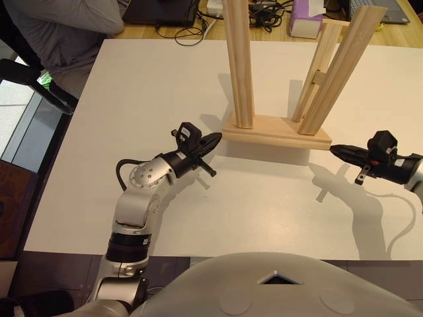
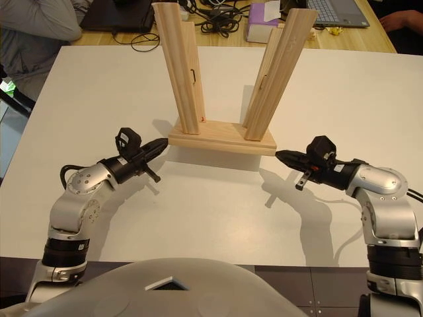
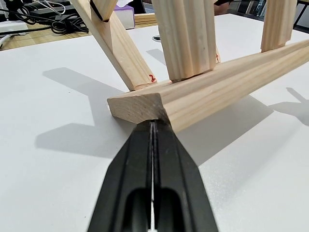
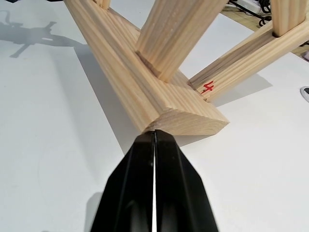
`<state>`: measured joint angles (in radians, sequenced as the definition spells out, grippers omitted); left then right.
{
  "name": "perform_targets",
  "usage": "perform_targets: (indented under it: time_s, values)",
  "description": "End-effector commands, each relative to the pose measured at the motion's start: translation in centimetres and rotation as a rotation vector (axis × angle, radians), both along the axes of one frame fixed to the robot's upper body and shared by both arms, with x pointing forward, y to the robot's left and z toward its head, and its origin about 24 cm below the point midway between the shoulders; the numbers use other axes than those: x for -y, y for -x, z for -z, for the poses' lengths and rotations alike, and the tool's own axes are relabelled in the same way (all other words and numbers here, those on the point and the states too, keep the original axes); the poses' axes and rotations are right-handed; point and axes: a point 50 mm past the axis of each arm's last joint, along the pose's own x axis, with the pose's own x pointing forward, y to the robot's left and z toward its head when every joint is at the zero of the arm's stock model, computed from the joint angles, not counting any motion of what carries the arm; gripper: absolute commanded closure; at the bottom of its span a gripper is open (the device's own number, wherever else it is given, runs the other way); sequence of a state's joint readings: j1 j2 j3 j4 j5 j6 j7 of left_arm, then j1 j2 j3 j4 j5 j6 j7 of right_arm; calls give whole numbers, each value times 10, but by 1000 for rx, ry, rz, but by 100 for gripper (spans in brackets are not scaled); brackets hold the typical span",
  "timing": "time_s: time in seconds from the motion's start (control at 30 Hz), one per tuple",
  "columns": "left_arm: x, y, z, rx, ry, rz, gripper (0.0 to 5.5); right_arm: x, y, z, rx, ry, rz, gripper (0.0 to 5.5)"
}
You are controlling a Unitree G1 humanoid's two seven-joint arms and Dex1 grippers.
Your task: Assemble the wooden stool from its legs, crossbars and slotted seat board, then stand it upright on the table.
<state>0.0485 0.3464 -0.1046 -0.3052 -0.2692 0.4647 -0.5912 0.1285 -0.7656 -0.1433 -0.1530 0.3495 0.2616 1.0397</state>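
On the white table, toward its far side, the stool stood upside down, its seat board tilted with its near edge raised off the tabletop and its legs rising from it, those on the robot's left nearly upright and those on the right leaning outward. A short crossbar joined the two right-hand legs partway up, and a red mark showed near the foot of one leg in each wrist view. The left gripper lay low over the table at the left end of the seat board, its two black fingers pressed together with only a hairline seam between them, the tip meeting the board's near left corner at its lower edge. The right gripper mirrored it at the board's near right corner, its fingers likewise closed flat against each other and helping hold up the board, the tip just at the corner. Beyond the table, a tangle of cables and a purple box sat on a wooden desk.
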Motion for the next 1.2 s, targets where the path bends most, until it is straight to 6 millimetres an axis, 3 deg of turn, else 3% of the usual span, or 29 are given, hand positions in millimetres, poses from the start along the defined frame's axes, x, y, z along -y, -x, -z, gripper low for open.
perform_targets:
  time_s: [0.03, 1.2]
  values:
    - [30, 3, -15, 28, 119, 144, 548, -24, -2, -14, 62, -105, -128, 550]
    - [36, 2, -37, 61, 245, 168, 548, -32, -4, -35, 75, -251, -128, 550]
